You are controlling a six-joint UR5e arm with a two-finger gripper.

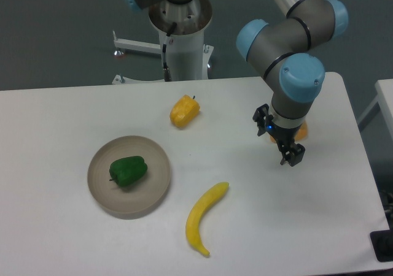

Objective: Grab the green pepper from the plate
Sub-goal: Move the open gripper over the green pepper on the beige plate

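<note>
One green pepper (128, 171), probably light and slippery, is lying on the plate (98, 187) far left of the claw (291, 156), whose opening I cannot tell; gripping its broad middle seems safest.

Open tabletop lay between gripper and plate

The gripper (287, 146) hung well apart from the plate (156, 181); the banana (204, 217) and yellow pepper (184, 111) flanked a bare lane, and nothing stood over the green pepper (128, 170).
</note>
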